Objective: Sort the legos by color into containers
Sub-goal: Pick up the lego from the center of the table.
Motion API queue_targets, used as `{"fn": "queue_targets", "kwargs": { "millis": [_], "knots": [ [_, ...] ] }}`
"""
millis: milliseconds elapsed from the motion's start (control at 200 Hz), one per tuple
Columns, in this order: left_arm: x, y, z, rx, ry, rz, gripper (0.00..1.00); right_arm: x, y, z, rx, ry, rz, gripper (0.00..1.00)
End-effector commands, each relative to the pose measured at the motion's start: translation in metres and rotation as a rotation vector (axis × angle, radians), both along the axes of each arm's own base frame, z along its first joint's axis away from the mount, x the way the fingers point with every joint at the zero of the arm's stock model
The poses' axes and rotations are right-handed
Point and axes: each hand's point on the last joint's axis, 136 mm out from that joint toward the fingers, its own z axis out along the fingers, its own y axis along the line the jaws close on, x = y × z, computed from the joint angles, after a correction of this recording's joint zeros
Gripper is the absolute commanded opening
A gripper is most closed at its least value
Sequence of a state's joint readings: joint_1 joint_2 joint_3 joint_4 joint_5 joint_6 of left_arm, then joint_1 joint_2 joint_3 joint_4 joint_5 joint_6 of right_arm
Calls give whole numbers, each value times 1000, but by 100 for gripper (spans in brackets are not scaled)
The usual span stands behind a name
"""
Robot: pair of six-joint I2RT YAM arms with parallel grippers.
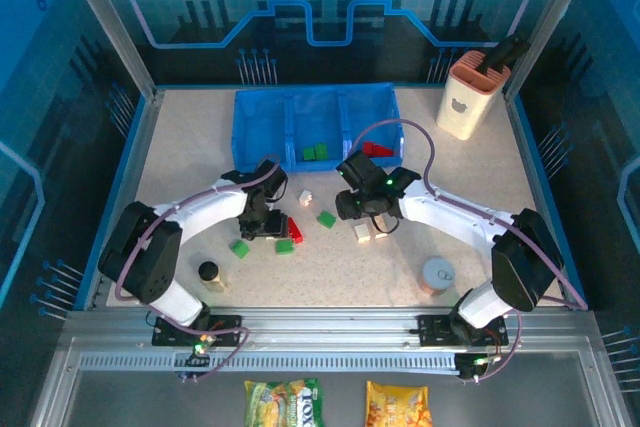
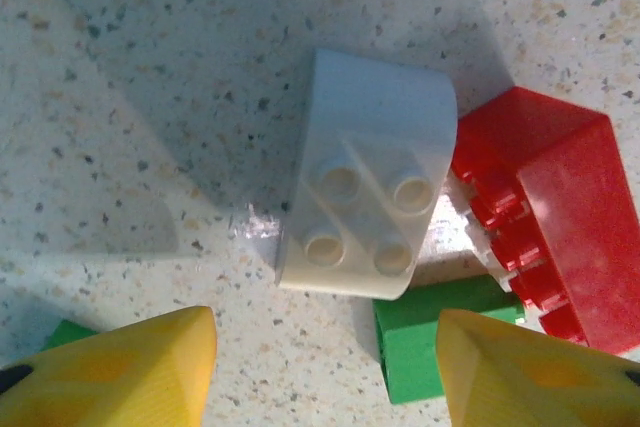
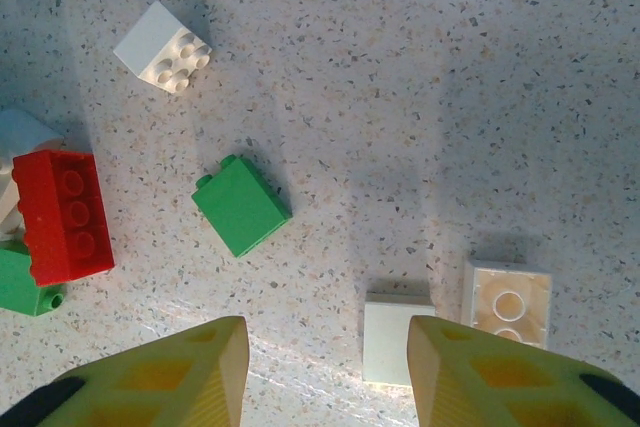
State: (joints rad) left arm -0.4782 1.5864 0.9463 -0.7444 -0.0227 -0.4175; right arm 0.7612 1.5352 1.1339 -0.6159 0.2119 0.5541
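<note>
- Small black cylinder: upright on the speckled bench, near-left.
- Round silver can: near-right.
- Peach-and-white rounded holder: far-right corner.
- Green-yellow snack packet and orange snack packet: off the bench, at the front.

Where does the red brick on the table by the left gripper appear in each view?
Top external: the red brick lies left of the table's centre, in front of the tray.
Left wrist: at the right edge, mid-height.
Right wrist: at the left edge, mid-height.
Shared landmark: the green brick right beside it.
</note>
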Motion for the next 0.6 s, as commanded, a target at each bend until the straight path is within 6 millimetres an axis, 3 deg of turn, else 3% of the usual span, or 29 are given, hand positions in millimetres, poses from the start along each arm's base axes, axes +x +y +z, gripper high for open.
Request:
{"fn": "queue_targets", "kwargs": {
  "millis": [0,250,595],
  "knots": [
    [8,-2,2,29,-14,-82,61,-6,-5,7,-19,-10,-13,47],
    [19,-2,-10,65,-2,-91,57,-8,-8,7,-28,-8,-22,47],
    [28,0,-14,88,-14,-80,43,-8,-11,12,-41,-18,-28,47]
  ]
}}
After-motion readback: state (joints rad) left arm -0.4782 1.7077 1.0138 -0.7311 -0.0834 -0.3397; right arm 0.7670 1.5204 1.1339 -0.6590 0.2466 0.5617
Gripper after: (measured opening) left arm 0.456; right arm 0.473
